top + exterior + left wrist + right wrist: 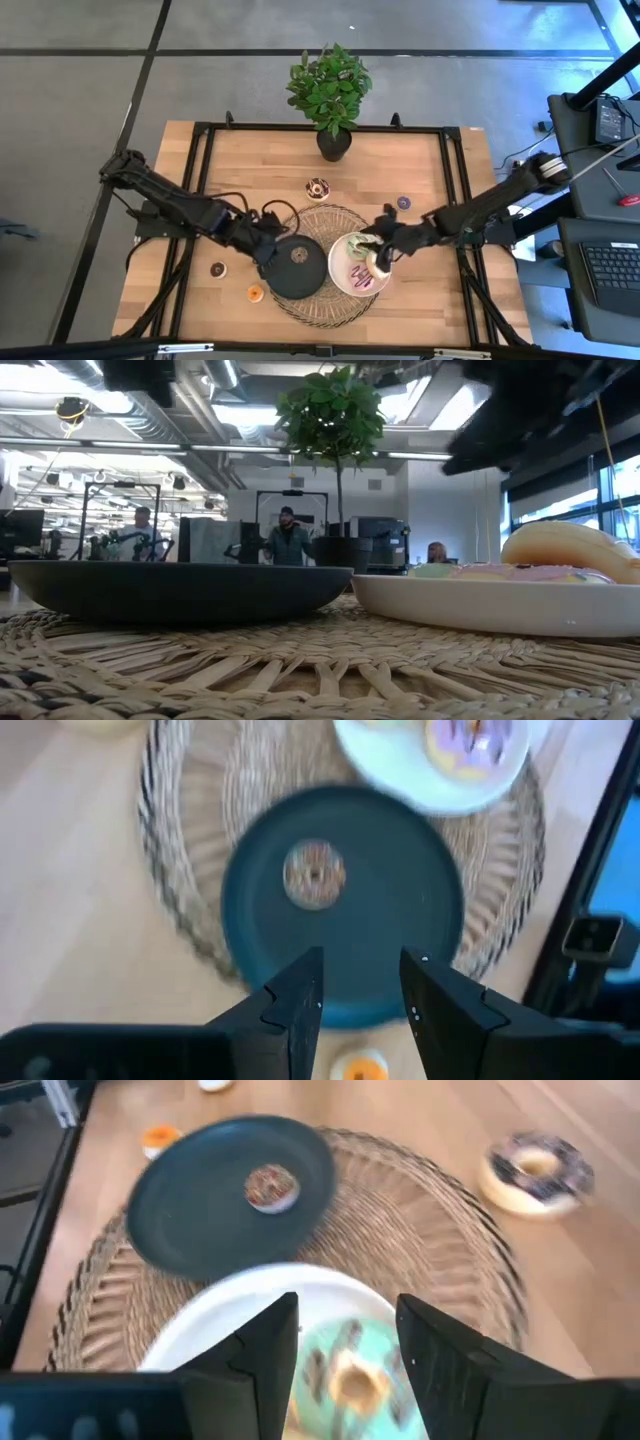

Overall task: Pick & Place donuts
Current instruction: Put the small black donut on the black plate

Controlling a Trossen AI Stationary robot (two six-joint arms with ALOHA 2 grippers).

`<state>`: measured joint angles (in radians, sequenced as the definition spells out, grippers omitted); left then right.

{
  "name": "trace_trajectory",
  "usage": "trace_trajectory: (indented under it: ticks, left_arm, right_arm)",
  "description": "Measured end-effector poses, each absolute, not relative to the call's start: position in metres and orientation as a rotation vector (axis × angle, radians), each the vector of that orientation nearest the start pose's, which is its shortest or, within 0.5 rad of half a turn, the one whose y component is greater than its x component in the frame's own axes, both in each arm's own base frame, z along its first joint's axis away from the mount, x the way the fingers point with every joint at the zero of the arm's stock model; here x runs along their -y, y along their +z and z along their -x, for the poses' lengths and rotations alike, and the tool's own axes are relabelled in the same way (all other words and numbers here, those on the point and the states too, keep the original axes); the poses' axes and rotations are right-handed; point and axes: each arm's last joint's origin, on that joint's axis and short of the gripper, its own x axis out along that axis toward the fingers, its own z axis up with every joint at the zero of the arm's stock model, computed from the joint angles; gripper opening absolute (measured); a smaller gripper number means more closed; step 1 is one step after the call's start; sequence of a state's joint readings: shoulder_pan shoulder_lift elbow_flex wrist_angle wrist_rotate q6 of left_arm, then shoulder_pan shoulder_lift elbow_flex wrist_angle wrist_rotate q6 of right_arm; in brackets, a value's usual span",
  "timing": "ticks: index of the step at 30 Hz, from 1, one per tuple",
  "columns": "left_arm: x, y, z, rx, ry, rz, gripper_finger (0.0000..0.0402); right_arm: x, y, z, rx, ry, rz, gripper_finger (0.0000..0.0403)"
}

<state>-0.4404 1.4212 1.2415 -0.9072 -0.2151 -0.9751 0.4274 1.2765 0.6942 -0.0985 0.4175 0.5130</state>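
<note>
Left hand (pixel 362 1005): hovers over the left edge of the black plate (pixel 298 266), fingers parted with a clear gap, holding nothing.
Right hand (pixel 340 1365): hangs over the white plate (pixel 340 283), fingers spread with nothing between them; the green donut (pixel 345 1365) lies on the plate below the gap.
Black plate: sits on the left half of the woven mat (pixel 330 222); 1 small sprinkled donut (pixel 298 256) lies flat near its middle, hole facing up.
White plate: sits on the right half of the mat, touching or just beside the black plate; it carries the green donut, a pink-purple donut (pixel 358 277) on the near side and a cream donut (pixel 378 263) on the right side.
Cream donut: in the low view (pixel 565 547) it rides higher than the other 2, apparently leaning on them; the ring shape gives no long axis.
Chocolate donut (pixel 317 188): flat on the desk (pixel 250 165), far of the mat, near the potted plant (pixel 331 95).
Purple donut (pixel 403 202): mini, flat on the desk, right of the mat's far edge.
Brown donut (pixel 218 269): mini, on the desk left of the mat.
Orange donut (pixel 255 293): mini, on the desk just beside the mat's near-left edge.
Background: people (pixel 287 540) stand in the room beyond the desk.
</note>
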Motion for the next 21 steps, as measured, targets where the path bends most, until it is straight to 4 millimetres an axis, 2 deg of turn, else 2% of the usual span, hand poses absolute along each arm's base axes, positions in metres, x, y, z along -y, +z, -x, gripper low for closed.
trace_trajectory:
  ticks: [7,12,18,21]
  left_arm:
    - [0.125,0.278,-0.233,-1.163,0.420,0.644,0.0137]
    - [0.130,0.258,-0.217,-1.236,0.561,0.709,0.0173]
    - [0.140,0.238,-0.204,-1.262,0.646,0.795,0.0211]
    - [0.143,0.232,-0.194,-1.352,0.699,0.833,0.0216]
  right_arm:
    - [-0.078,0.227,-0.199,-0.663,-0.205,-0.286,0.0172]
    - [-0.067,0.238,-0.178,-0.684,-0.243,-0.259,0.0172]
    - [-0.061,0.247,-0.170,-0.616,-0.288,-0.258,0.0172]
    - [-0.060,0.248,-0.170,-0.607,-0.306,-0.255,0.0172]
